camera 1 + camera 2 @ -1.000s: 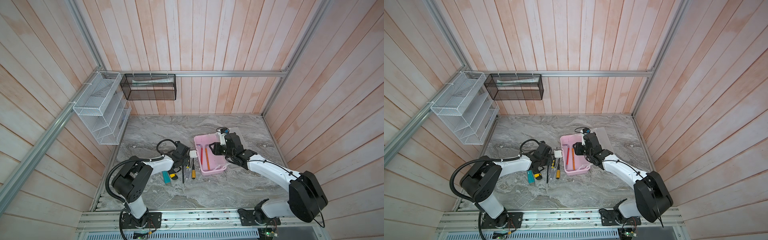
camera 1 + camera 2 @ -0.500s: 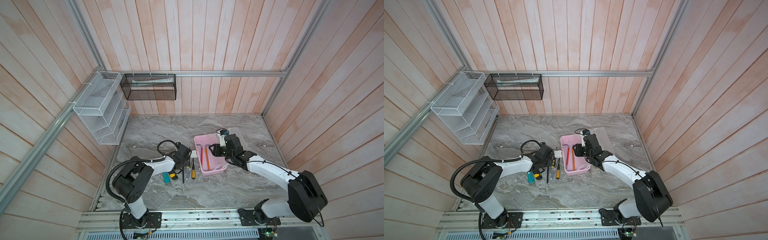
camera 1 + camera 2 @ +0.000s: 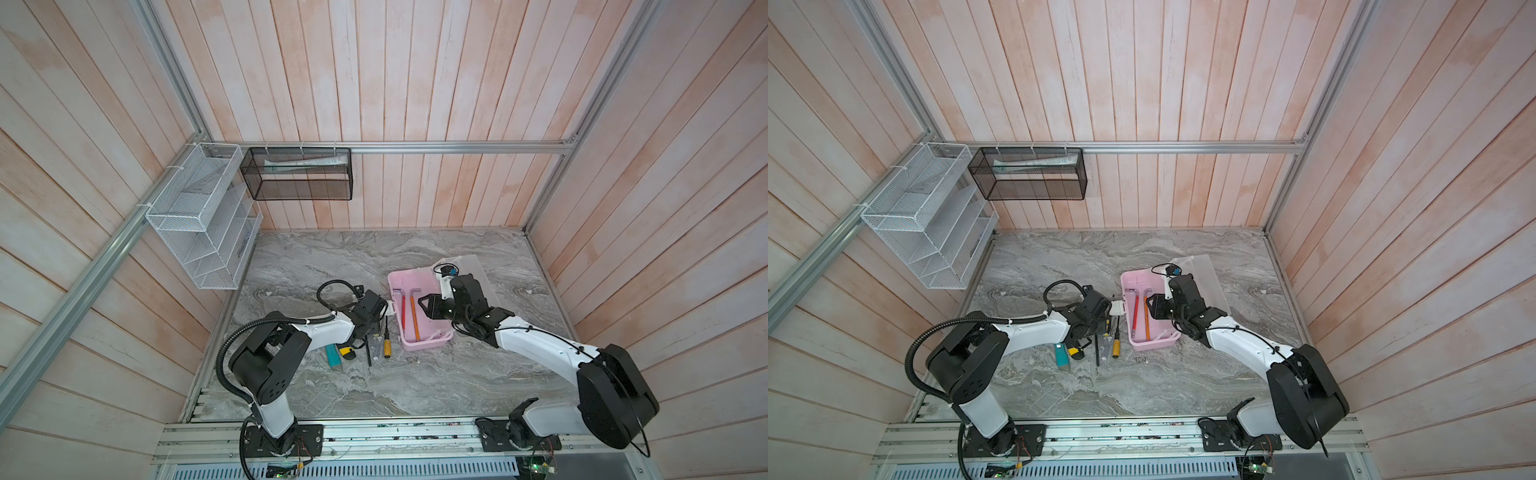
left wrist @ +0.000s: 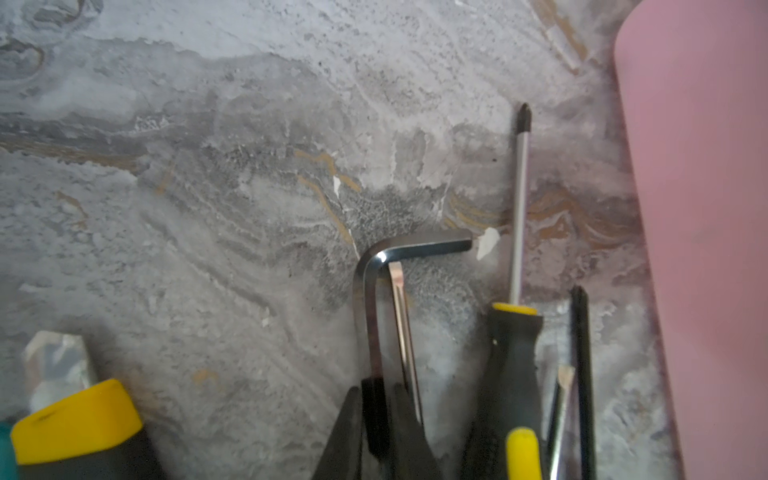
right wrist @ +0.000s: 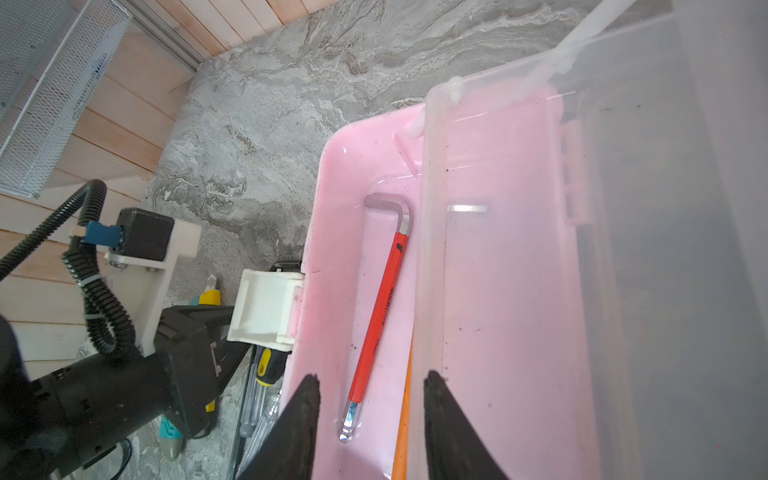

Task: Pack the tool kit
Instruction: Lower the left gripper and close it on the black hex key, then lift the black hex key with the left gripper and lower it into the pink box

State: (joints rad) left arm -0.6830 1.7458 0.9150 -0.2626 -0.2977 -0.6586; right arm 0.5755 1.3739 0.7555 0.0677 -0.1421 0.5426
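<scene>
Left pincer grips the steel hex key just beside the pink case, which we judge readies lifting it inside.

Bright, even light fills both top views, with only soft shadows on the tabletop. The wall planks bow towards the edges. In the left wrist view the hex key glints and the pink case blurs. In the right wrist view the lid looks hazy, with one glare streak.

glossy plastic case, shiny metal hex key
</scene>
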